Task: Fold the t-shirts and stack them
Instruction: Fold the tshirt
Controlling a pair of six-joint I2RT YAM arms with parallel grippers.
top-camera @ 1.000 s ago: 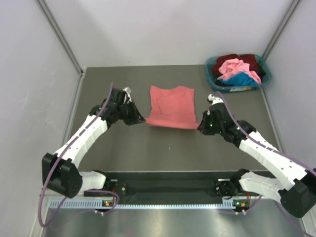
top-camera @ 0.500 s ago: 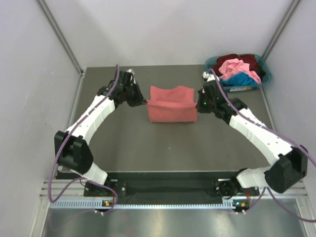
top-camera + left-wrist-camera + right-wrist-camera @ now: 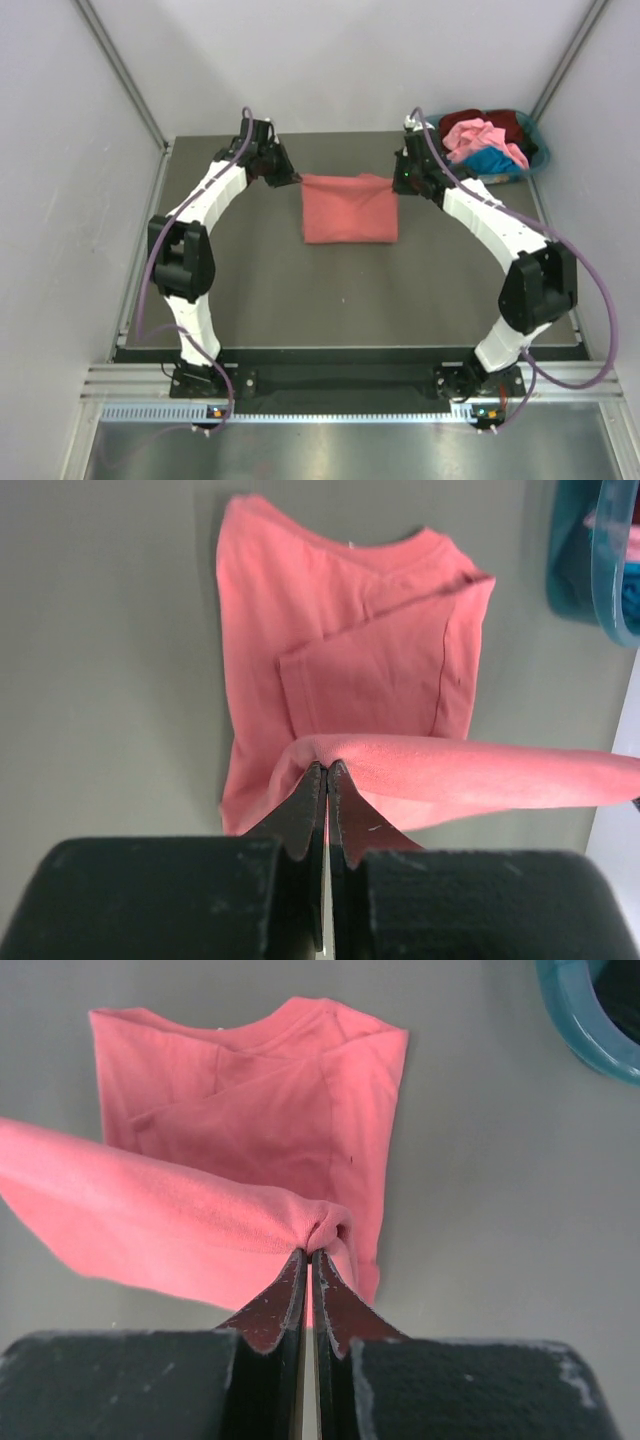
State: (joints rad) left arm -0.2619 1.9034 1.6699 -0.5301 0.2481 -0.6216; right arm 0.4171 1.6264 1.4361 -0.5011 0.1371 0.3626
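Dark grey counter (image 3: 250, 290) fills mid frame in the top view. Salmon-red cloth t-shirt (image 3: 350, 212) lies upper centre, sleeves tucked in, one edge lifted over toward the collar. Teal plastic basket (image 3: 537, 152) sits upper right, with pink, maroon and blue t-shirts (image 3: 478, 138) heaped inside, unfolded. My left fingers (image 3: 300, 810) and right fingers (image 3: 280, 1305) are each pinched tight on a corner of that lifted edge. My read: first shirt nearly folded, release left. The rest are untouched, no stack yet.

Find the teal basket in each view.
Top external: basket in the upper right.
Left wrist: basket at the top right edge, cropped.
Right wrist: basket in the top right corner, cropped.
Shared landmark: the salmon shirt, left of the basket in every view.
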